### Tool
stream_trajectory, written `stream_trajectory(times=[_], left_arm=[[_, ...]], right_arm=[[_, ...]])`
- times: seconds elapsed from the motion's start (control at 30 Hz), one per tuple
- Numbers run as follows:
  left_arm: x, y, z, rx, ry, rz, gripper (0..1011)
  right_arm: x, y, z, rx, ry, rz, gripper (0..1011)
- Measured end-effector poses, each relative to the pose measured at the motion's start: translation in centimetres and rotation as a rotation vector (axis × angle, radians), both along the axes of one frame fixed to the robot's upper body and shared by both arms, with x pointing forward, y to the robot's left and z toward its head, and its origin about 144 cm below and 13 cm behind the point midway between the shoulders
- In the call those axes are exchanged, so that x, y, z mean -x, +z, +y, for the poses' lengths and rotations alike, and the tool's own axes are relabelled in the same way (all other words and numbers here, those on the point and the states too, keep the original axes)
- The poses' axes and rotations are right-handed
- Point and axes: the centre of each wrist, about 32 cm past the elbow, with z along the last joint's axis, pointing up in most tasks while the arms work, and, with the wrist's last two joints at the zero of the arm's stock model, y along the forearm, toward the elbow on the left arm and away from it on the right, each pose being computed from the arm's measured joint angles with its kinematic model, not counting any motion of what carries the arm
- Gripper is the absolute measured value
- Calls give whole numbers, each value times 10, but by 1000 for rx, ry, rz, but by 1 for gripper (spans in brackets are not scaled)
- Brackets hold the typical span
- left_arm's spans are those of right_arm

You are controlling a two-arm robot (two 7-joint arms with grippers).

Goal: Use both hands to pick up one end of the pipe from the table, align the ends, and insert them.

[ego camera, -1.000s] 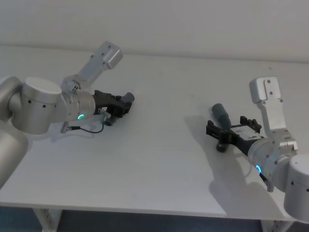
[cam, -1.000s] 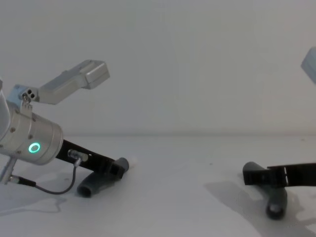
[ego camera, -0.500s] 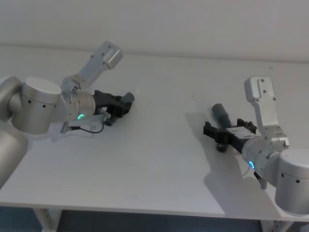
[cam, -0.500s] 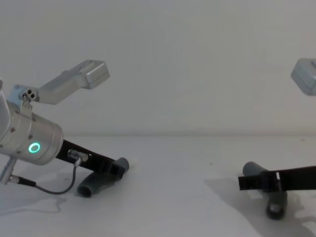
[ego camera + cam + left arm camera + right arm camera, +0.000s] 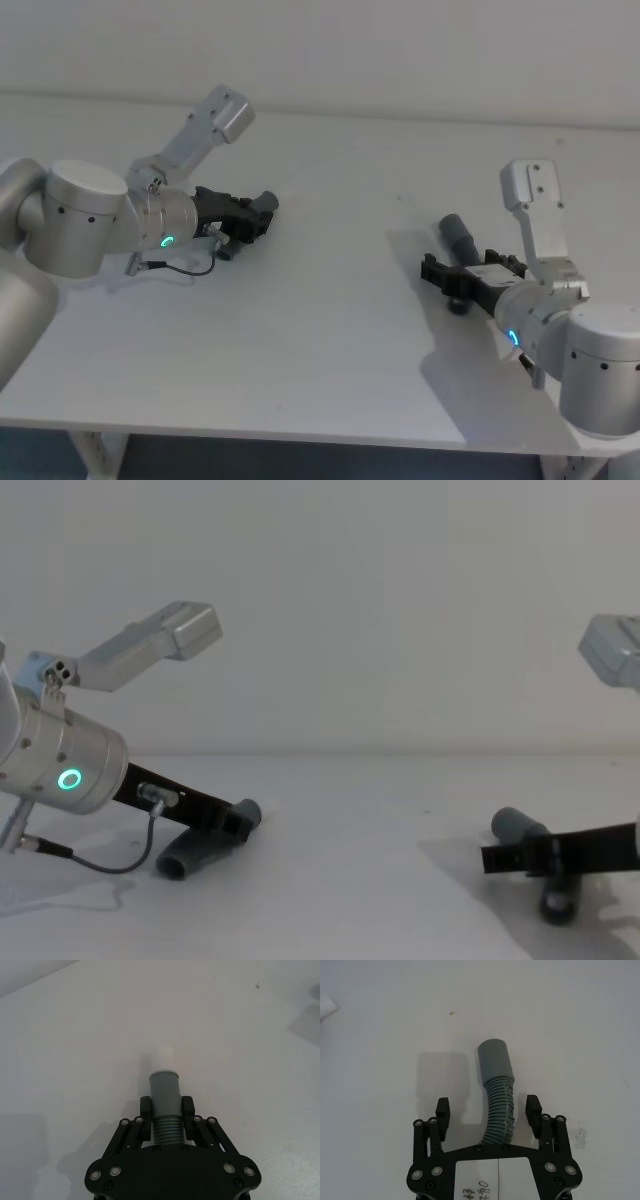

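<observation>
The pipe is in two dark grey pieces on the white table (image 5: 330, 300). My left gripper (image 5: 165, 1108) is shut on the ribbed part of one piece (image 5: 164, 1091), whose white spigot tip (image 5: 162, 1056) points away from the wrist. In the head view this gripper (image 5: 252, 222) is at the left, and the chest view has the piece's (image 5: 196, 852) lower end down at the table. My right gripper (image 5: 487, 1109) stands open astride the other piece (image 5: 498, 1100), one finger on each side and not touching it. That piece (image 5: 458, 236) lies at the right under the right gripper (image 5: 446, 276).
A thin cable (image 5: 100, 865) loops from the left wrist to the left gripper. The table's front edge (image 5: 300, 435) runs close below both arms. A wide bare stretch of table (image 5: 340, 220) separates the two pieces.
My right gripper has slid toward the table's middle and sunk lower over its pipe piece, still open. The left arm and its piece have not moved.
</observation>
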Motion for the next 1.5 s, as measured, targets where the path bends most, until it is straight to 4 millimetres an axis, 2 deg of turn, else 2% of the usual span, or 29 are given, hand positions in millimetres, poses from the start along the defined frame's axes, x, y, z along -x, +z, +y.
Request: stream_trajectory(times=[0.07, 0.17, 0.23, 0.27, 0.37, 0.4, 0.5, 0.53, 0.6, 0.7, 0.77, 1.5], left_arm=[[0, 0, 0, 0, 0, 0, 351], [0, 0, 0, 0, 0, 0, 351], [0, 0, 0, 0, 0, 0, 351], [0, 0, 0, 0, 0, 0, 351], [0, 0, 0, 0, 0, 0, 351], [0, 0, 0, 0, 0, 0, 351], [0, 0, 0, 0, 0, 0, 351], [0, 0, 0, 0, 0, 0, 351], [0, 0, 0, 0, 0, 0, 351], [0, 0, 0, 0, 0, 0, 351], [0, 0, 0, 0, 0, 0, 351], [0, 1, 0, 1, 0, -10, 351]], right_arm=[[-1, 0, 0, -1, -1, 3, 908], [-1, -1, 1, -2, -2, 4, 792], [-2, -1, 1, -2, -4, 5, 753], [-2, -1, 1, -2, -4, 6, 696], [-2, -1, 1, -2, -5, 7, 639], [-2, -1, 1, -2, -5, 7, 573], [-2, -1, 1, -2, -6, 8, 493], [-3, -1, 1, -2, -6, 9, 433], [-3, -2, 1, -3, -6, 9, 411], [-3, -2, 2, -2, -7, 10, 297], [-3, -2, 2, -3, -7, 10, 273], [-1, -1, 2, -7, 17, -1, 273]])
